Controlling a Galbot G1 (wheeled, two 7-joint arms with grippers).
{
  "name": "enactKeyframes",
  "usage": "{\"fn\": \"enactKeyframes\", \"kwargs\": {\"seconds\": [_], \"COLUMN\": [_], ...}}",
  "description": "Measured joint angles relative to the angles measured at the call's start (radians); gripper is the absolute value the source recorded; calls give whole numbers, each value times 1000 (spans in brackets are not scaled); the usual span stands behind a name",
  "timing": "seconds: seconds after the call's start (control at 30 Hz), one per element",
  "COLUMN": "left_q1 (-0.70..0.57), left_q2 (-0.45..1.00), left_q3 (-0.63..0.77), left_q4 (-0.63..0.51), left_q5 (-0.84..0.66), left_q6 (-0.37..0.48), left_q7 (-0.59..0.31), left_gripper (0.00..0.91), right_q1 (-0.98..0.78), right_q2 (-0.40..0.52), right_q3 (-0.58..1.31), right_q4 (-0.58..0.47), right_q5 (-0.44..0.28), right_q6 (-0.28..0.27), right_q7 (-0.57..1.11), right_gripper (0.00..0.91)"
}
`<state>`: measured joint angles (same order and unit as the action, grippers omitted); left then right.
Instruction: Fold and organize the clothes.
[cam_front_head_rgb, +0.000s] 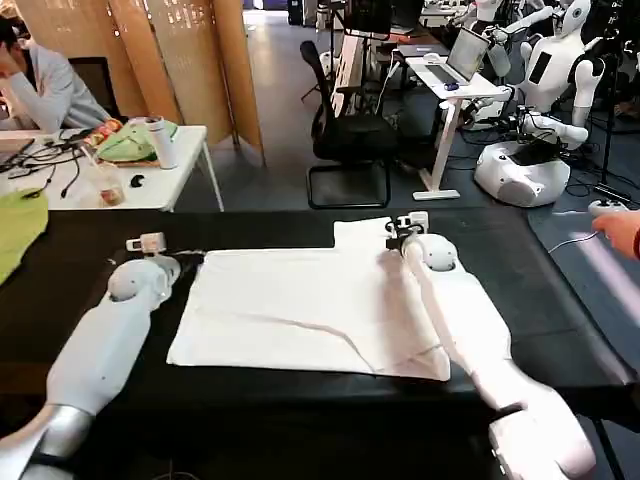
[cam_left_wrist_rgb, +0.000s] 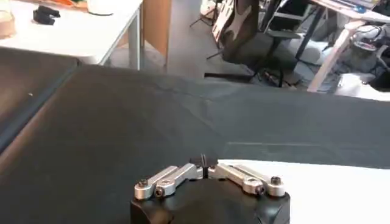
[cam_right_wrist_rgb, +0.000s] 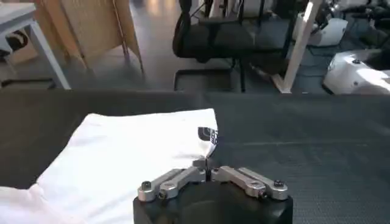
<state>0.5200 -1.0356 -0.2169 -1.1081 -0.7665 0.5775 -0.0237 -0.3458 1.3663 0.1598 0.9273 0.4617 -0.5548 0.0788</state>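
Black cloth covers the tabletop (cam_front_head_rgb: 300, 225), the largest thing in the head view, and on its middle lies the white T-shirt (cam_front_head_rgb: 300, 310), spread as a rough rectangle with one sleeve (cam_front_head_rgb: 362, 233) sticking out toward twelve o'clock. A crease runs across the lower half, so the shirt looks partly folded already, with more folds to come. At nine o'clock of the shirt, just beside its far-left corner, sits the left end effector (cam_front_head_rgb: 147, 243); in its wrist view its fingers meet at the tips, closed at that corner, with the shirt's edge just beside them. At about one o'clock, over the sleeve, sits the right end effector (cam_front_head_rgb: 407, 226), fingers likewise pressed together above the fabric; whether a pinch of cloth lies between them cannot be told. A small dark print (cam_right_wrist_rgb: 208, 135) shows at the sleeve's edge in the right wrist view. The step in hand appears to be dealing with that sleeve; next it would need folding inward over the body, keeping the layers flat.
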Motion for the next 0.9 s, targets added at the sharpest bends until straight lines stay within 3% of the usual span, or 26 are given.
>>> {"fn": "enactKeyframes", "kwargs": {"seconds": [0.17,0.33,0.53,0.9], "left_q1": [15,48,99,235], "left_q2": [14,38,72,198], "left_q3": [-16,-23,-33,-104], "left_q4": [-35,-105,-200,-427], "left_q5": [-16,-24,-11,-31], "left_q6": [0,5,4,13], "left_q7": [-13,-14,-14,-17], "left_gripper": [0,0,0,0], "right_q1": [-12,-27,-58,-145], "right_q2": [-8,-22,-54,-151], "right_q3": [0,-15,-34,-7], "right_q4": [37,87,179,427], "right_q5": [24,29,50,130], "right_q6": [60,69,53,-38], "right_q7": [-5,-1,10,68], "right_gripper": [0,0,0,0]}}
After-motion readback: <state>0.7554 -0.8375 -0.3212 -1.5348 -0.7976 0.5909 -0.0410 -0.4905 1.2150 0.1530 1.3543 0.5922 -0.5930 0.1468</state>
